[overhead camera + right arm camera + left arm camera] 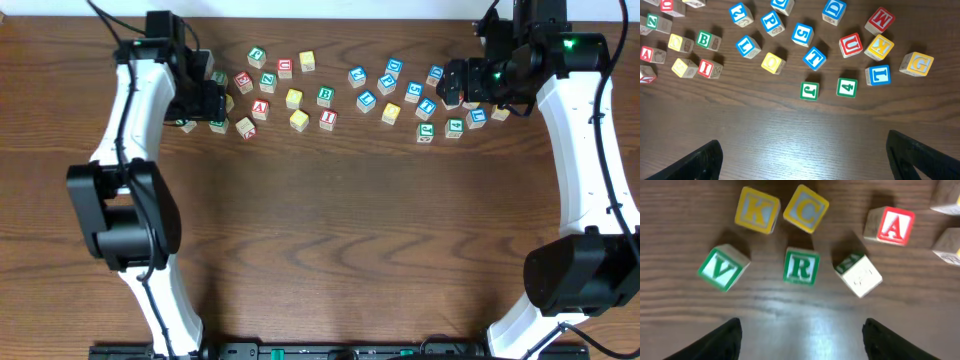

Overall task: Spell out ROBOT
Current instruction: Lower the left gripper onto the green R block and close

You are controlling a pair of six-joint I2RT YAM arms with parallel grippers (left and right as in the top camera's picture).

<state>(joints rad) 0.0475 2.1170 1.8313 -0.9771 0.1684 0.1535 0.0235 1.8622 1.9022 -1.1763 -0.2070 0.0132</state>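
The green-lettered R cube (801,266) sits upright just beyond my left gripper (801,330), which is open with bare table between its fingertips. In the overhead view the left gripper (205,103) hovers over the left end of the cube scatter and leaves the R mostly visible. The green B (704,40) (325,96) and the blue T (814,58) lie in the middle of the scatter. Yellow-faced cubes (772,63) (677,42) lie near them, their letters unclear. My right gripper (802,142) (458,88) is open over the right end, holding nothing.
Around the R stand a green V (722,269), yellow K (756,211), yellow C (806,209), a tilted pale cube (860,272) and a red A (895,225). Near the T are a green J (809,91), a green 4 (846,87) and a red U (851,45).
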